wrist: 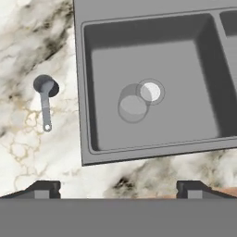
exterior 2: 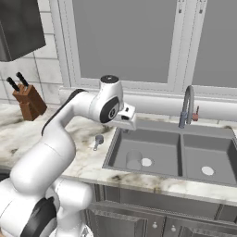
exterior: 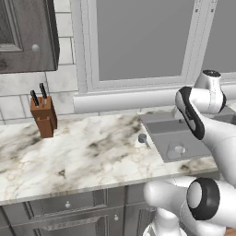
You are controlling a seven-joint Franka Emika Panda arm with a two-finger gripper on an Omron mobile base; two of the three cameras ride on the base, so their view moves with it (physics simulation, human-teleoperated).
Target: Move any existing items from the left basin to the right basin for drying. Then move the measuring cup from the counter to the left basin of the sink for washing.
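Both fingers (wrist: 46, 189) spread wide, hand poised above the left basin (wrist: 152, 83).

**Arm raised and folded forward, jaws wide apart**

The white arm rises from its base, bends at a dark elbow joint and reaches forward, the wrist turned so the hand looks down. In the hand view the gripper (wrist: 118, 189) has its two dark finger tips (wrist: 45, 189) standing far apart, one near 7 o'clock and the other near 5 o'clock, with nothing between them and nothing touched
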